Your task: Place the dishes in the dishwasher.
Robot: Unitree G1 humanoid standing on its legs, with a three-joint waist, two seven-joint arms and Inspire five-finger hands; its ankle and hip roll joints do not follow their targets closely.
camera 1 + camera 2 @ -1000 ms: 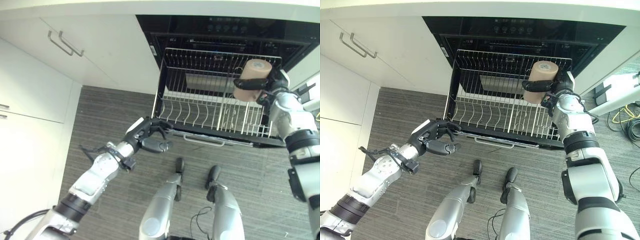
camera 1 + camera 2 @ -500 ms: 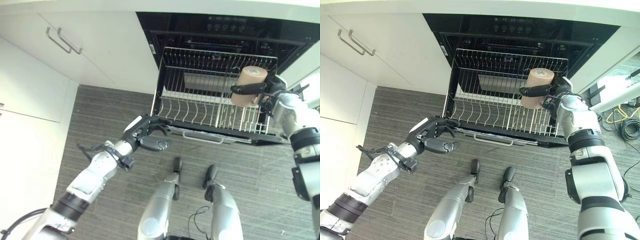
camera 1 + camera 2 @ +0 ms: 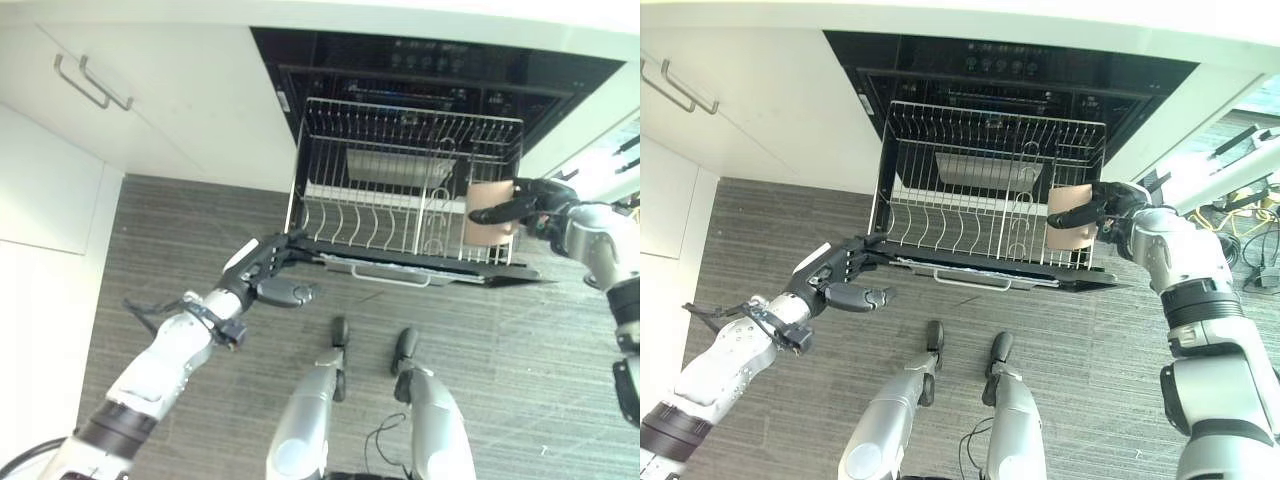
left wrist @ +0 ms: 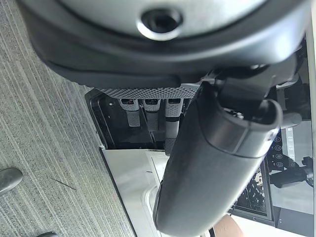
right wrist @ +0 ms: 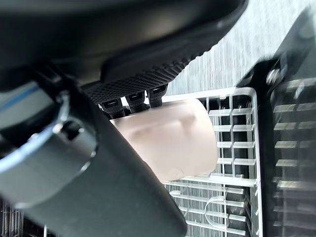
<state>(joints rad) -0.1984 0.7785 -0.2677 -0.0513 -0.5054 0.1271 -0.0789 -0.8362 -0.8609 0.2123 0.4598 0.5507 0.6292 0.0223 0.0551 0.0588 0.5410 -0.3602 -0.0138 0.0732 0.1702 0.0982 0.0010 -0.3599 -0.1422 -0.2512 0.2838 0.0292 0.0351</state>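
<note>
A tan cup [image 3: 488, 215] lies on its side in my right hand [image 3: 545, 200], which is shut on it, low over the front right part of the wire rack [image 3: 400, 215]. The right wrist view shows the cup [image 5: 173, 138] between thumb and fingers, just above the rack wires [image 5: 232, 148]. The rack is pulled out of the open dishwasher [image 3: 440, 70] and holds no other dishes that I can see. My left hand [image 3: 268, 275] is at the rack's front left corner, fingers hooked over the dark front edge [image 4: 148, 123], thumb stretched out below.
White cabinet doors with metal handles [image 3: 90, 82] stand to the left of the dishwasher. A bar handle [image 3: 385, 276] runs along the rack's front. Cables [image 3: 1262, 258] and a white stand lie on the grey floor at the right.
My right hand has brought the cup from above the rack's back right to its front right. The view has shifted. The left hand has stayed at the front left corner.
</note>
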